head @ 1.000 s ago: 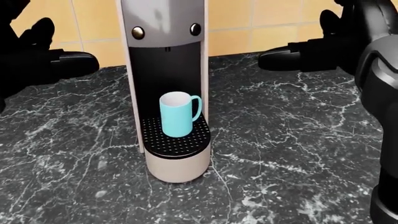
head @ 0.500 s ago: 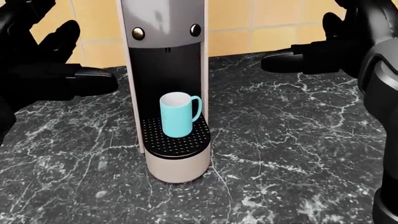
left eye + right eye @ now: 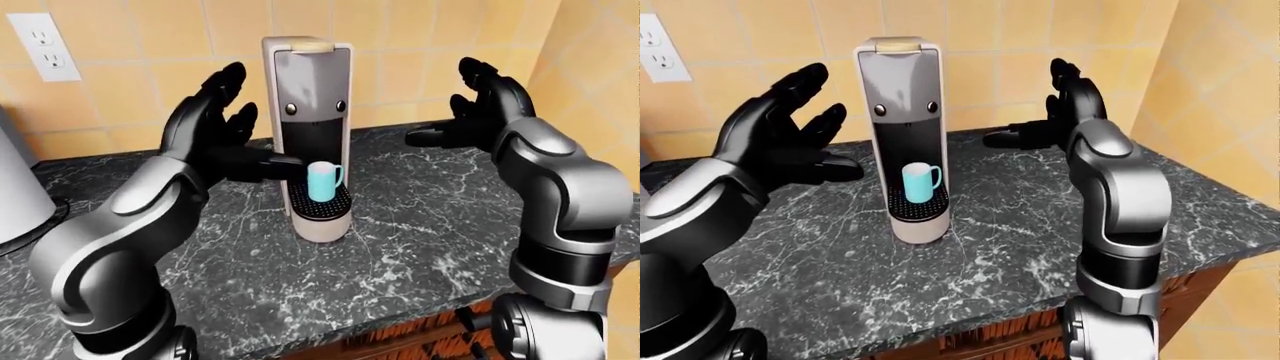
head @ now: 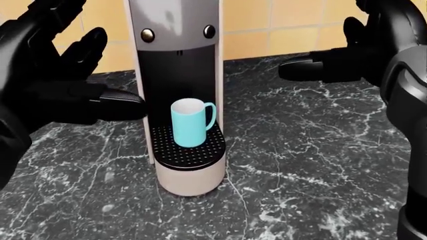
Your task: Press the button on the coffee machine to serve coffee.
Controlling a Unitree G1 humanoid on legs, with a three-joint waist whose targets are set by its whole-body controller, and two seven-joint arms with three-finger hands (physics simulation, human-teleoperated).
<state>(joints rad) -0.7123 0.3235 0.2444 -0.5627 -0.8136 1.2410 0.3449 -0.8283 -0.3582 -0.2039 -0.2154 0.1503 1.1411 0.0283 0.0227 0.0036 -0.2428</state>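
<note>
The counter (image 3: 1060, 225), dark veined marble, fills the near part of the views. The coffee machine (image 3: 902, 135) stands on it, a tall pale column, left of centre in the right-eye view. A teal mug (image 4: 191, 122) sits upright on the machine's perforated drip tray (image 4: 190, 152), handle to the right. Above the mug are two round buttons (image 4: 147, 35), one each side of the machine's face. The left hand (image 3: 775, 146) hangs just left of the machine, fingers spread, its thumb pointing at the machine's side level with the mug. The right hand (image 3: 1060, 112) hovers well right of the machine, fingers also spread, holding nothing. A tiled wall (image 3: 980, 52) with an outlet (image 3: 45, 46) lies beyond.
</note>
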